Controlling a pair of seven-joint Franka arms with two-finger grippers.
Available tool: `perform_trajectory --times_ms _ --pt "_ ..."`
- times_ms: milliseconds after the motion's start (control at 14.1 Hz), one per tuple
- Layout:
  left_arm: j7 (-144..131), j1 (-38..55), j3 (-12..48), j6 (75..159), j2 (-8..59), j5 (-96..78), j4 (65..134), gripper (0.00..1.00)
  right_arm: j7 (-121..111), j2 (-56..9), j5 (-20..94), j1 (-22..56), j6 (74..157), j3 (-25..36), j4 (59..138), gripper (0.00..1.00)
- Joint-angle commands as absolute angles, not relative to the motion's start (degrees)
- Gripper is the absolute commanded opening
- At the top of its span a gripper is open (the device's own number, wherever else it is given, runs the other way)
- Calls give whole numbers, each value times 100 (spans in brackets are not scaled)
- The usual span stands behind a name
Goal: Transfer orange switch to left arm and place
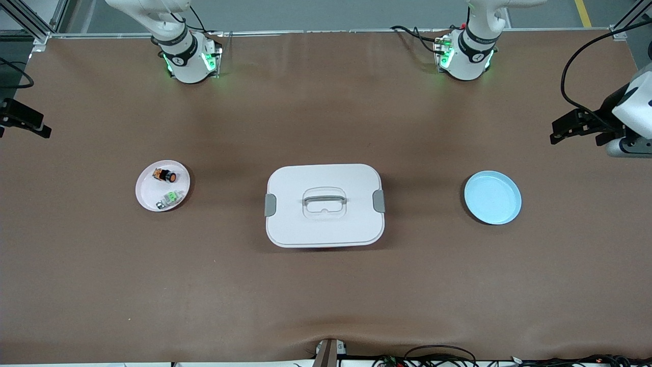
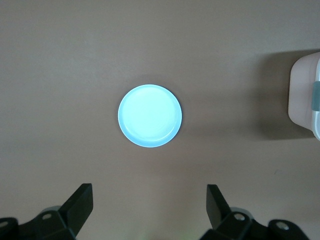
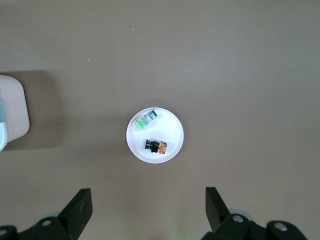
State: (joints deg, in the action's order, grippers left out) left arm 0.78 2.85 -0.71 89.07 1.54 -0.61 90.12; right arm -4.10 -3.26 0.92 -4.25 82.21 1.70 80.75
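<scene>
From the front, the orange switch (image 1: 165, 176) lies on a white plate (image 1: 146, 195) beside a green switch (image 1: 171, 198), the box (image 1: 324, 205) sits mid-table, and a blue plate (image 1: 492, 197) is toward the left arm's end. The left wrist view shows the left end effector (image 2: 150, 205) wide open, holding nothing, over the blue plate (image 2: 150, 115). The right wrist view shows the right end effector (image 3: 149, 206) open too, over the white plate (image 3: 172, 131), and the orange switch (image 3: 156, 146).

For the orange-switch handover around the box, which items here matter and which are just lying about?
Job:
orange switch, on the white plate
box, mid-table
light blue plate, bare
left claw, open, over the blue plate
right claw, open, over the white plate

Lying about:
green-and-silver switch, same white plate
</scene>
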Motion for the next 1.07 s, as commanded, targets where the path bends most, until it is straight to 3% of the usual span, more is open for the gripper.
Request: perform_trajectory --times_ms 0,995 --pt "132 264 -53 8807 176 53 8912 100 -475 -220 18 -492 8253 123 8174 100" --pt "105 264 -53 8807 176 44 8912 100 -475 -404 9 -536 8323 149 8112 100"
